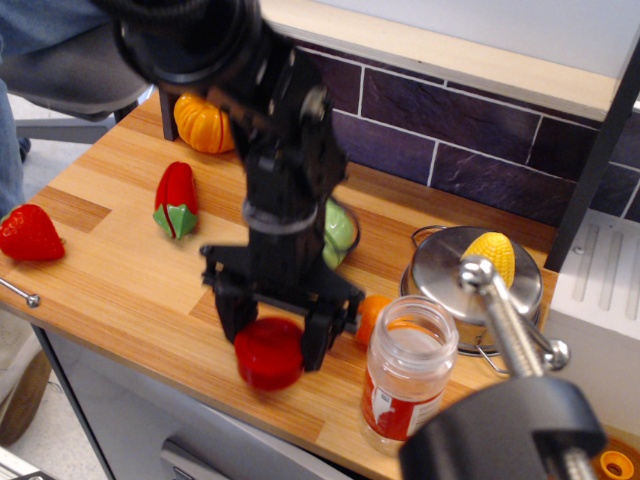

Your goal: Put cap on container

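Observation:
The red cap point(268, 352) sits between the two fingers of my gripper point(273, 333) at the near edge of the wooden counter point(110, 270). The jaws are closed against its sides and it looks slightly tilted; the picture is motion-blurred. The container point(405, 375), a clear jar with an open mouth and a red-and-white label, stands upright just right of the gripper, about one cap-width away.
A steel pot point(455, 290) with a yellow corn point(492, 255) on it stands behind the jar. An orange piece point(372, 315) lies between gripper and jar, a green piece point(338, 230) behind the arm. A red pepper point(177, 200), strawberry point(28, 233) and pumpkin point(203, 122) lie left. A black clamp point(510, 400) blocks the near right.

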`<state>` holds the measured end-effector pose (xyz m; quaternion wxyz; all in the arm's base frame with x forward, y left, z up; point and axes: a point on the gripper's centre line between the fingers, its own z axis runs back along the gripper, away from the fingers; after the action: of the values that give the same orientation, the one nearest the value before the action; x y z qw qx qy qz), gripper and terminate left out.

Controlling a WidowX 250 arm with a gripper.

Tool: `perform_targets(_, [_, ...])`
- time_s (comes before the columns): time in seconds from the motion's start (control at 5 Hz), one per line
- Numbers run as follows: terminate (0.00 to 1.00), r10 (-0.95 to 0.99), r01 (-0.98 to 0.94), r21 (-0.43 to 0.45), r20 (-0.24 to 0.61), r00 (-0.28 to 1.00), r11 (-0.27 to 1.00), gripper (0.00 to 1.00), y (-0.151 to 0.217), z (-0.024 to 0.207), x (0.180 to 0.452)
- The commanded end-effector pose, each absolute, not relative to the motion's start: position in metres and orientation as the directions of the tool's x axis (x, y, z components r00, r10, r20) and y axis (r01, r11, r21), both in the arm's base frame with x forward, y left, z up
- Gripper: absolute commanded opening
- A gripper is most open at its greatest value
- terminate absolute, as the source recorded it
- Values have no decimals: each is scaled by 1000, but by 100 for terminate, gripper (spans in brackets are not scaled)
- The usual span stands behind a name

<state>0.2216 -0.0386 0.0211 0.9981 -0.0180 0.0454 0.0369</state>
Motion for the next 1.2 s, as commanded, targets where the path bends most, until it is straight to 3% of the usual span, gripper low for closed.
perform_targets(0.0, [0,32,-44,-102,-110,993,994,0,-42,108,228])
perform_targets(0.2, [0,62,-81,-156,-125,990,984,0,-64,133,229])
perform_targets(0.6, [0,152,-165,-184,-82,985,969,0,-109,131,241])
perform_targets(1.0, [0,162,-170,-153,-61,985,974,0,-120,119,235])
